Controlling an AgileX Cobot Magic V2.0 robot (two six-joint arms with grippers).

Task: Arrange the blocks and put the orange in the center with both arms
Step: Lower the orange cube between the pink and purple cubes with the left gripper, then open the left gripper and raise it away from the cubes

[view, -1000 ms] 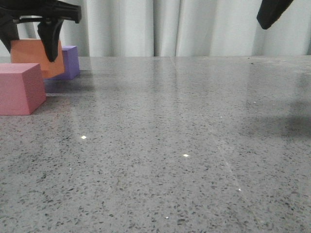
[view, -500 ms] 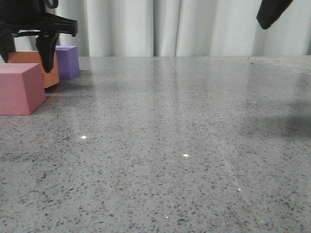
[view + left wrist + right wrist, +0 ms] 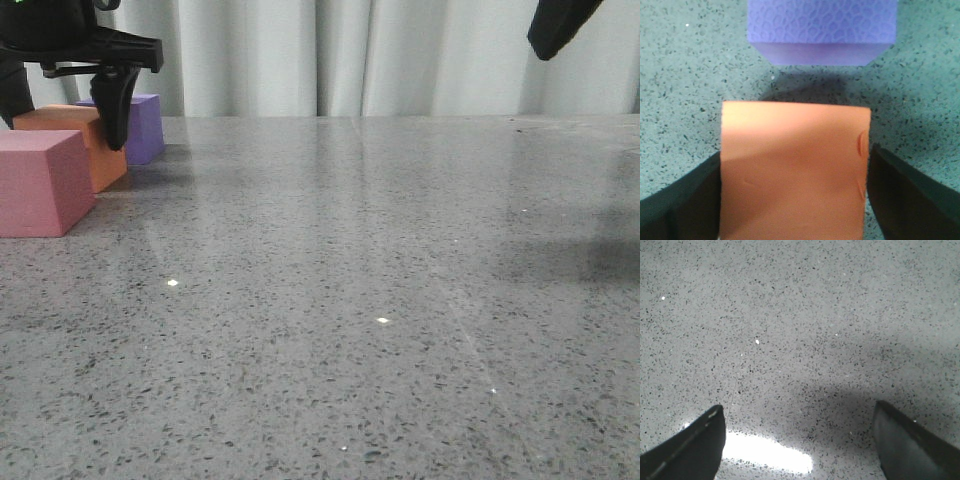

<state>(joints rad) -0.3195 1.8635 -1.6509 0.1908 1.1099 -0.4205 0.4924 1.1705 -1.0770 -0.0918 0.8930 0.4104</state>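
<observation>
Purple cube (image 3: 821, 31) just beyond orange cube (image 3: 792, 172), pink-red cube (image 3: 42, 182) alongside.

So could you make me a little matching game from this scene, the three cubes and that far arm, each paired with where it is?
Things:
1. orange cube
2. purple cube
3. pink-red cube
4. right gripper

Places:
A. nearest the camera at the table's left edge in the front view
B. between the left gripper's fingers
C. over bare tabletop, nothing between its fingers
D. just beyond the orange cube, a gap between them

Pairs: 1-B, 2-D, 3-A, 4-C
</observation>
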